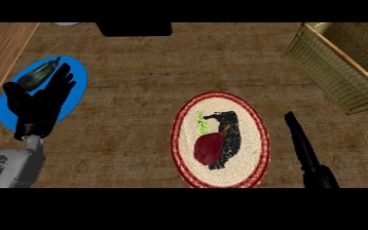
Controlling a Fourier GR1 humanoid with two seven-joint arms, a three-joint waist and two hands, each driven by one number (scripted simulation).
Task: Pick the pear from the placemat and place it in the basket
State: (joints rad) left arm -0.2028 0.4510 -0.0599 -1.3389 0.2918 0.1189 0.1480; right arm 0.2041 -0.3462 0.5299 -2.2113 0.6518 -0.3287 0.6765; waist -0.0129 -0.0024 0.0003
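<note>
A dark red pear (pixel 209 149) lies on the oval placemat (pixel 188 141), which has a red rim, a cream middle and a black printed figure. The wicker basket (pixel 332 63) stands at the upper right, partly cut off by the edge. My right hand (pixel 301 143) is just right of the placemat, fingers straight and pointing away from me, seen edge-on, holding nothing and apart from the pear. At the left, my left hand (pixel 39 103) rests open with its fingers up, over a blue plate.
The blue plate (pixel 74 72) at the left carries a dark green item (pixel 36 75). A black object (pixel 134 28) sits at the far edge, with a pale thing (pixel 66 24) beside it. A lighter wooden strip (pixel 14 41) runs along the upper left.
</note>
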